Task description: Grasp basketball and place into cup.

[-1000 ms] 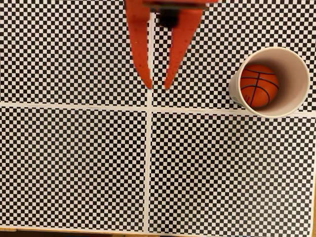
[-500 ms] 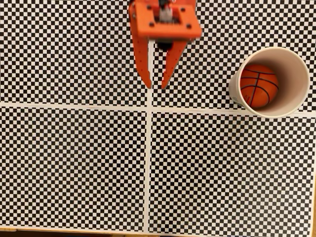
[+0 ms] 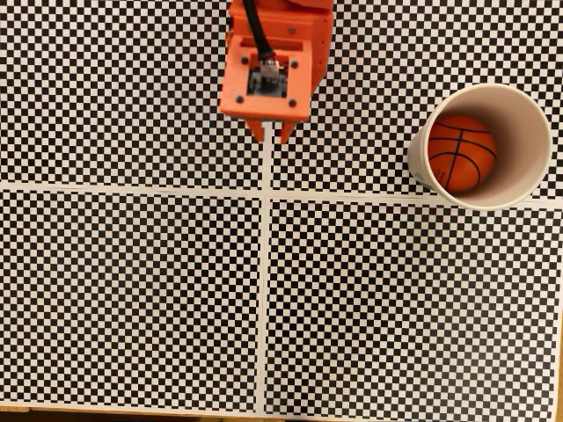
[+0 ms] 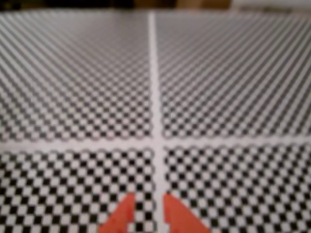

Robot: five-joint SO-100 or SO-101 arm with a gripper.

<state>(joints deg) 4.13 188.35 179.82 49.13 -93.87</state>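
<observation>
The basketball, orange-red with black seams, lies inside the cream-white cup, which stands at the right of the fixed view. My orange gripper hangs over the checkered mat at top centre, well to the left of the cup. Its body hides most of the fingers, and just the two tips poke out below it. In the wrist view the gripper shows two orange tips a little apart at the bottom edge. Only checkered mat shows between them, so the gripper is open and holds nothing.
A black-and-white checkered mat covers the table, split by a white cross of lines. The mat's front edge runs along the bottom of the fixed view. A black cable runs over the gripper body.
The gripper has tilted so its body now covers the fingers in the fixed view, and its tips have drawn closer together. Ball and cup have not moved.
</observation>
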